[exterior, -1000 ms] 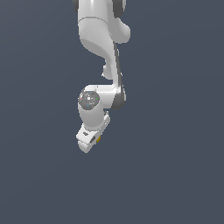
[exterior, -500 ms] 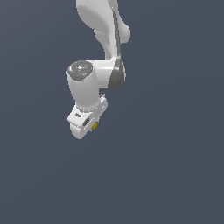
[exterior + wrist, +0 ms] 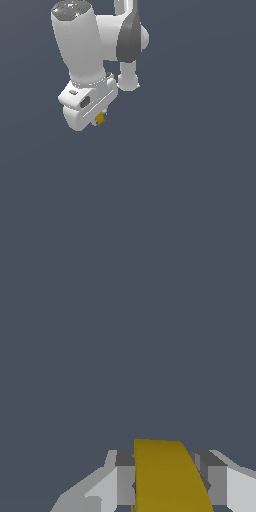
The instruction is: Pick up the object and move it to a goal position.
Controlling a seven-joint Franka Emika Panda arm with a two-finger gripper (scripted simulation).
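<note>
1. The white arm (image 3: 82,45) came down from the top of the exterior view, its wrist link tilted so the gripper (image 3: 101,118) sat at the low end, toward the exterior view's left of centre.

2. The object (image 3: 100,119), mustard-yellow and very small against the gripper body, showed just under the white hand housing, touching it. Only a small part of it could be seen from that camera.

3. In the wrist view the object (image 3: 167,476) filled the gap between the two fingers (image 3: 125,478), a grey pad pressed against each side of it. The fingers were clenched on the object.

4. The yellow surface nearest the wrist camera looked evenly coloured; no pattern could be made out.

5. Behind and beneath everything lay a flat, even slate-blue field. No edge, corner or shadow of a worktop showed in either view, so whether the object hung above a surface, or how high, could not be told.

6. Nothing but the fingers touched the object.
</note>
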